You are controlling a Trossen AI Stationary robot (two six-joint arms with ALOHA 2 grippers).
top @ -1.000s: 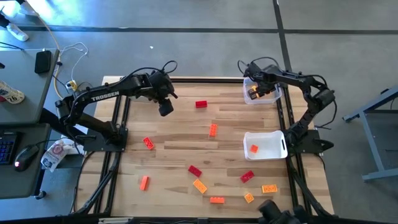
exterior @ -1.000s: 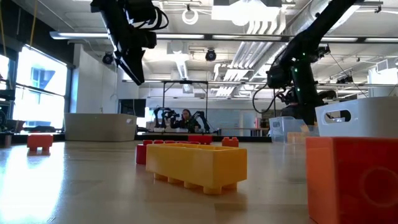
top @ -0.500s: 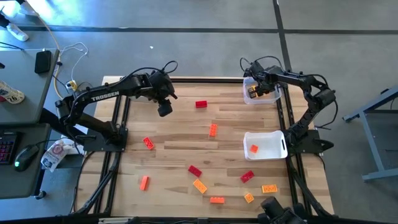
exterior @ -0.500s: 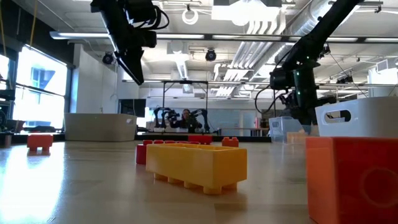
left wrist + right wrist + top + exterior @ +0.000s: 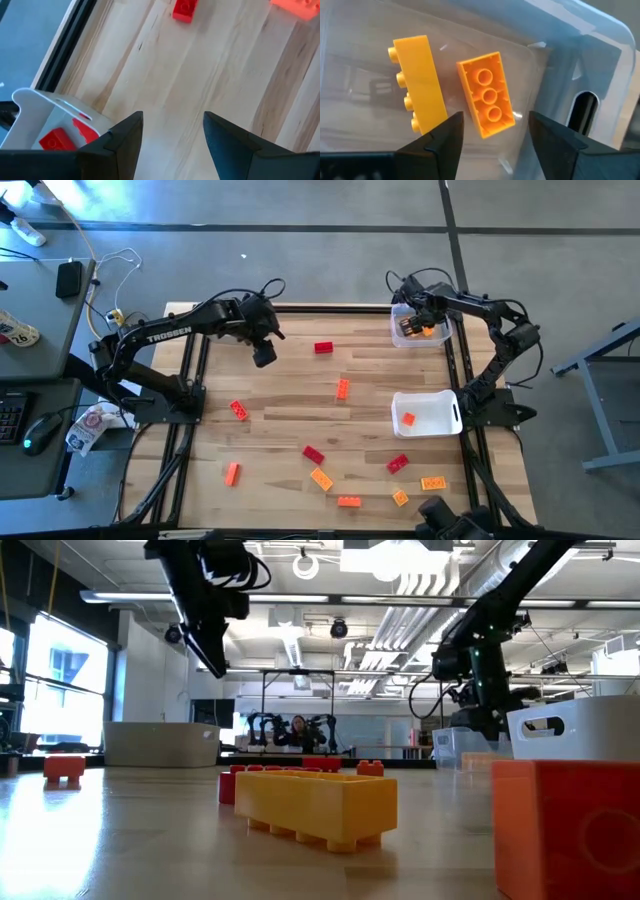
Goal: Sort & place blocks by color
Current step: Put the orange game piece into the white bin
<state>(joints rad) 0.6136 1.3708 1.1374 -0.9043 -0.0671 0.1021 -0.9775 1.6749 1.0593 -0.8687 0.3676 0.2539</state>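
Low view, nearest first: an orange block [image 5: 566, 828] fills the lower right corner of the frame; a yellow block [image 5: 315, 806] lies at centre; a red-orange block [image 5: 64, 769] sits far left.

High view, lower half of frame: loose blocks scattered on the table [image 5: 280, 390], among them a red one [image 5: 313, 454] and an orange one [image 5: 433, 483]. White bin [image 5: 451, 416] at right of centre, one orange block [image 5: 408, 419] inside.

High view, upper half of frame: red block [image 5: 323, 348] at upper centre, just right of the left gripper [image 5: 264, 356], which hangs above bare wood, fingers apart, empty. Clear bin [image 5: 398, 323] at upper right; the right gripper [image 5: 411, 327] is over it, fingers spread, nothing held. Right wrist view shows two yellow-orange blocks lying free in that bin, one on its side [image 5: 417, 82], one studs-down [image 5: 486, 93].

Risks, as judged:
- Right fingers sit low between the bin walls; a sideways exit could catch the rim and drag the bin toward the table's edge close by.
- Straight lift looks open.
- Left arm has free wood around it; only the red block and a bin with red blocks are near.
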